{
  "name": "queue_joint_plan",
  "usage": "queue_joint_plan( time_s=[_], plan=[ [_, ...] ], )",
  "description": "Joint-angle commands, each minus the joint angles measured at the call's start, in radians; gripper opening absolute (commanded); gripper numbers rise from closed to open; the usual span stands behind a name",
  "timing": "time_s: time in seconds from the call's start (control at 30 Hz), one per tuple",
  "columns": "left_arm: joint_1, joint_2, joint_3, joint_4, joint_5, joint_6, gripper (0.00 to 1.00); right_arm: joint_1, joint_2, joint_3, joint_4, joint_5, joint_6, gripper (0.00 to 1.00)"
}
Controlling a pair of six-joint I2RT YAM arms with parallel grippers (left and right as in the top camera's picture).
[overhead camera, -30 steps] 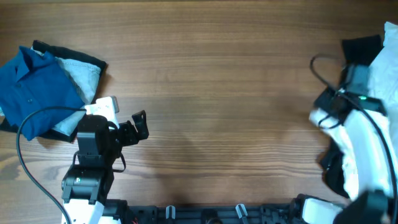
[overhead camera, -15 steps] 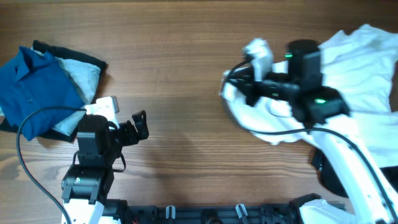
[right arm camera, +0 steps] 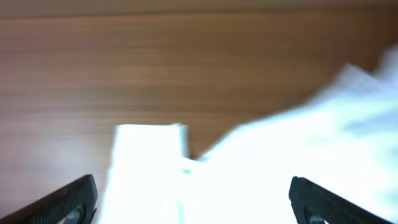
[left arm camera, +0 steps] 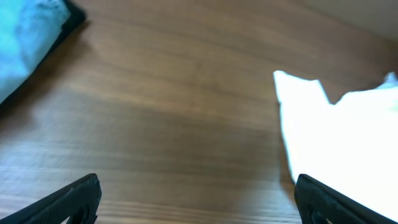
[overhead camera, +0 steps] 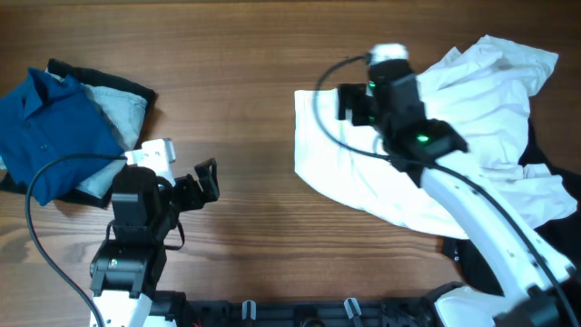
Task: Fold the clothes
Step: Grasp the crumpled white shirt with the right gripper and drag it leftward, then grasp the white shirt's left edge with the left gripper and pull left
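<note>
The white T-shirt (overhead camera: 490, 109) lies crumpled over the right half of the table, with one flat corner reaching toward the middle. My right gripper (overhead camera: 349, 104) hovers over that corner, open. In the right wrist view its jaws (right arm camera: 199, 202) stand wide apart above the white fabric (right arm camera: 280, 155) with nothing held. At the left lies a pile of clothes: a blue shirt (overhead camera: 45, 127) over pale grey fabric (overhead camera: 123, 113) and a black piece (overhead camera: 91, 77). My left gripper (overhead camera: 204, 182) is open above bare wood, empty. Its wrist view (left arm camera: 199, 202) shows the white shirt's corner (left arm camera: 336, 143) ahead on the right.
Dark fabric (overhead camera: 542, 150) shows under the white shirt at the right edge. Bare wooden table (overhead camera: 236, 100) lies between the left pile and the shirt. Pale blue fabric (left arm camera: 25, 37) fills the left wrist view's top-left corner.
My right arm has pulled the white T-shirt from the right edge toward the middle, then opened and let it go. The left arm has not moved.
</note>
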Motion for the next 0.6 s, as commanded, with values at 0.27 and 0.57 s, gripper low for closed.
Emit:
queue_joint_plan(
  time_s=[0.27,0.57],
  plan=[
    [-0.262,0.511,0.014,0.381,0.216,-0.249,0.94,-0.221,-0.109,0.01,-0.461,0.013,0.224,1.0],
    [-0.568,1.101,0.045,0.997,0.212,-0.263,0.85,-0.225,-0.109,0.01,-0.48,-0.035,0.219,1.0]
  ],
)
